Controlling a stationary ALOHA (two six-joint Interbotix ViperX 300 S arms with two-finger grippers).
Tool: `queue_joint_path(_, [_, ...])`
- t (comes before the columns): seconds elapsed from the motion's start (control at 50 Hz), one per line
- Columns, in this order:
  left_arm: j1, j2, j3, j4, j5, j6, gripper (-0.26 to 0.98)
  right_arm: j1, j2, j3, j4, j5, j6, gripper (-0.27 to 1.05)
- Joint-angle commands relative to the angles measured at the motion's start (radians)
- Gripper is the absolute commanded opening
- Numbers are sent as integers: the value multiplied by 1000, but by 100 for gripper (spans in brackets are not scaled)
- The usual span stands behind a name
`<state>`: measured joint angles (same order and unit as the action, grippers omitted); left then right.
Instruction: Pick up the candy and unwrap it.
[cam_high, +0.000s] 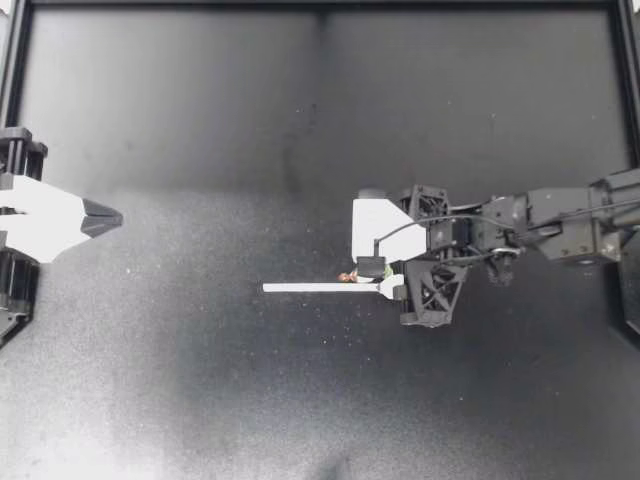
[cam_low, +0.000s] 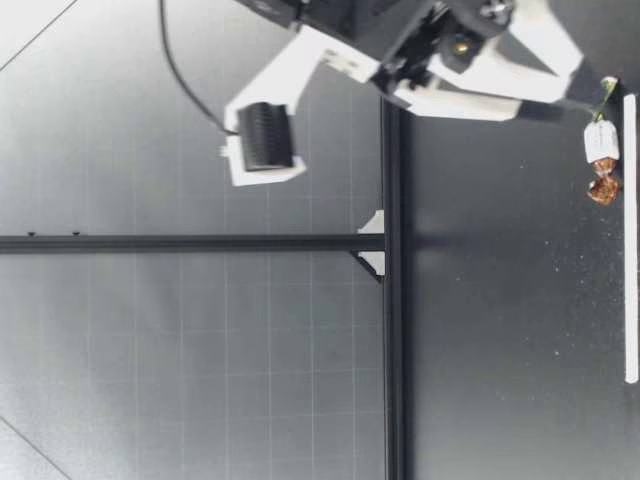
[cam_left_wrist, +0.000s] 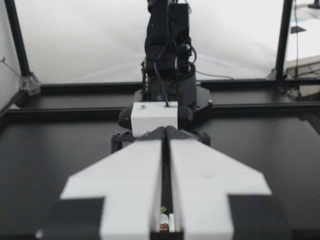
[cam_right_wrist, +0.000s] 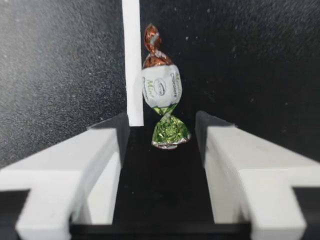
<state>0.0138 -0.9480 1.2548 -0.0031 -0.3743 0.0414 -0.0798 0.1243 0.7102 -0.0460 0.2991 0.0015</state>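
Black table (cam_high: 200, 380), seen from above, carries a thin white strip (cam_high: 320, 287) near its middle. My right arm comes in from the side with forearm and wrist in a nearly straight line. My right gripper (cam_high: 368, 270) ends at one end of the strip and points along it. The candy (cam_high: 349, 277) lies at that same end, just beside the strip; I cannot tell if they touch. My left gripper (cam_high: 105, 217) sits well apart from the strip at the table's edge, drawn back and aimed toward it, its dark tips together.

From table height, my right arm slants down toward the strip (cam_low: 630, 240). Its wrist camera shows high above the table, while a finger reaches down to the candy's green end. The candy (cam_low: 601, 150) lies on the strip's far side from that camera.

In the left wrist view, the two white fingers (cam_left_wrist: 130, 185) are pressed together with only a hairline slit between them. My right arm's dark links rise beyond them.

In the right wrist view, the fingers (cam_right_wrist: 95, 150) stand apart. The candy's green twist rests between their tips, and neither touches it. The white body and brown twist (cam_right_wrist: 161, 87) lie ahead, alongside the strip (cam_right_wrist: 131, 60).
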Motion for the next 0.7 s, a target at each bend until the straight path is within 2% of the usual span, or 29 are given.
queue_joint_path(0.0, [2, 6, -11, 0, -9, -2, -13, -9, -5, -18, -2, -2, 0, 51])
queue_joint_path(0.14, [2, 6, -6, 0, -8, -3, -13, -9, 12, -20, -2, 5, 2, 49])
queue_joint_path(0.26, [2, 6, -6, 0, -8, -3, -13, -8, 28, -21, -2, 20, 5, 41])
queue_joint_path(0.34, [2, 6, -6, 0, -9, -3, -13, -9, 38, -26, -2, 48, 5, 32])
queue_joint_path(0.54, [2, 6, -5, 0, 0, -6, -13, -9, 60, -57, 0, 124, 3, -1])
queue_joint_path(0.68, [2, 28, 9, 0, 6, -14, -13, -8, 52, -77, 0, 133, 5, -15])
